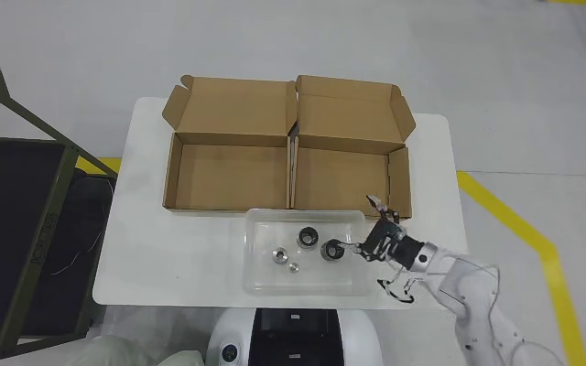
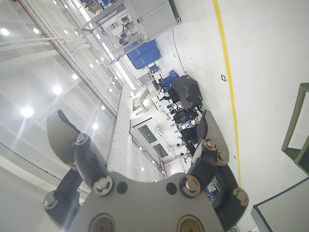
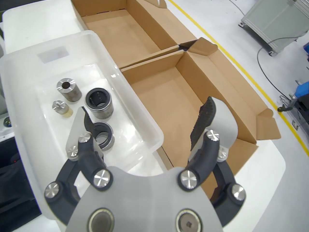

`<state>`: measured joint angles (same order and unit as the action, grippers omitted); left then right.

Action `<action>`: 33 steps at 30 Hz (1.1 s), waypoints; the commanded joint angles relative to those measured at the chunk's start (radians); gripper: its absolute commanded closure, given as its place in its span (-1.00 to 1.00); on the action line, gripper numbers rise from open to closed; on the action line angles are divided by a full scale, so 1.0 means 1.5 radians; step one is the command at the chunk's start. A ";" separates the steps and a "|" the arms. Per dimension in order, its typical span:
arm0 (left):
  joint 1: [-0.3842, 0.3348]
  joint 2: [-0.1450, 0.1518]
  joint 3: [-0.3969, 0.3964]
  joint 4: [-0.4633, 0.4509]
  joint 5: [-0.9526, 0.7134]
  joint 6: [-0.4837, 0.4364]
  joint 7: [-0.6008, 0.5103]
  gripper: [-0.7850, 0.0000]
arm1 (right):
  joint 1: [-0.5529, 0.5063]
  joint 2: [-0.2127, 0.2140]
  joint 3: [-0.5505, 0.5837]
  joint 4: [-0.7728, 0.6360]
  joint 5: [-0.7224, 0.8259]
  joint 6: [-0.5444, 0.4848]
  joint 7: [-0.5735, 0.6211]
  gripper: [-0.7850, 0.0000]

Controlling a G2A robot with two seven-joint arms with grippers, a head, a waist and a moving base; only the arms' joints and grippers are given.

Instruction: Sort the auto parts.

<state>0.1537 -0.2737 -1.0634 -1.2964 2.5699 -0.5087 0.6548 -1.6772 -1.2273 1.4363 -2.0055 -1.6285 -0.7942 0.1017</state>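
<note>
Right gripper [image 3: 146,103] sits at the right end of the bin [image 3: 135,92], fingers spread wide. One finger is high above the bin, over a bearing [image 3: 105,136]; the other is out past the rim, toward the right box [image 3: 166,88].

In the bin we also count a second bearing [image 3: 100,103], a cylinder [image 3: 68,89] and a stud [image 3: 60,108].

The bin rests on the worktop [image 1: 146,238], in front of the right box and the left box [image 1: 229,174].

Left gripper [image 2: 131,112] is spread apart too, pointing off into the room.

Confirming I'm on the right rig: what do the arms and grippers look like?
The left gripper and right gripper each have a grey metal plate, black linkages with shiny screws, and two pale curved fingers with ribbed black pads. The right arm is white.
</note>
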 commanded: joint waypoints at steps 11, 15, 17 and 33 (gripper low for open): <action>0.000 0.000 0.000 0.000 0.000 0.000 0.000 -1.00 | 0.016 0.014 -0.063 -0.028 -0.093 -0.083 0.069 -1.00; 0.000 0.000 0.000 0.000 0.000 0.000 0.000 -1.00 | 0.024 0.016 -0.073 -0.018 -0.090 -0.084 0.092 -1.00; 0.000 0.000 0.000 0.000 0.000 0.000 0.000 -1.00 | 0.032 0.016 -0.081 -0.010 -0.086 -0.086 0.111 -1.00; 0.000 0.000 0.000 0.000 0.000 0.000 0.000 -1.00 | 0.090 0.017 -0.141 0.046 -0.025 -0.096 0.235 -1.00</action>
<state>0.1537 -0.2737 -1.0634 -1.2964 2.5699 -0.5087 0.6548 -1.5447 -1.2021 1.2259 -1.9397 -1.6683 -0.9418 0.4475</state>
